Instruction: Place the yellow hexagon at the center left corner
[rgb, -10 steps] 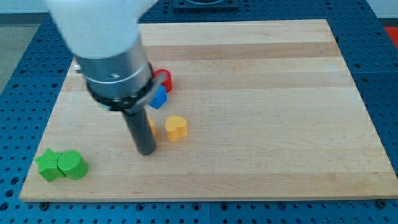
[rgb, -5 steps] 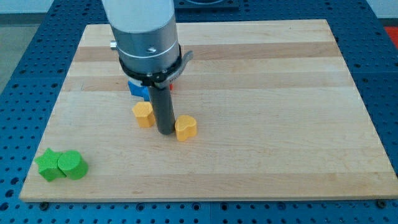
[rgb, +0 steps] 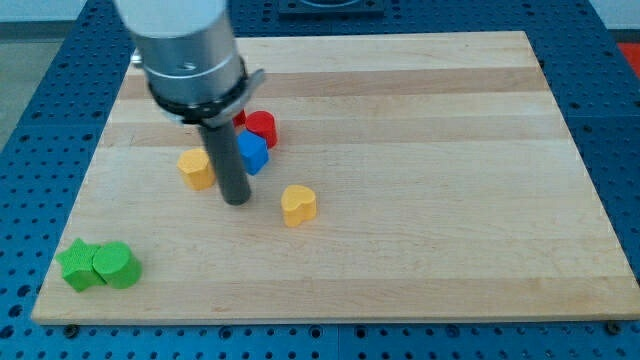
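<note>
The yellow hexagon (rgb: 196, 168) lies on the wooden board (rgb: 420, 150), left of centre. My tip (rgb: 237, 200) stands just to its right and slightly lower, close to it; I cannot tell if they touch. A yellow heart-shaped block (rgb: 298, 204) lies to the right of my tip, apart from it. A blue block (rgb: 252, 152) and a red block (rgb: 261, 127) sit behind the rod, toward the view's top.
Two green blocks (rgb: 98, 265) lie together near the board's bottom left corner. The arm's large grey and white body (rgb: 185, 50) hangs over the board's upper left part and hides what is beneath it.
The rod has swung left from between the two yellow blocks. The yellow hexagon has shifted left and a little up. The yellow heart has stayed put.
</note>
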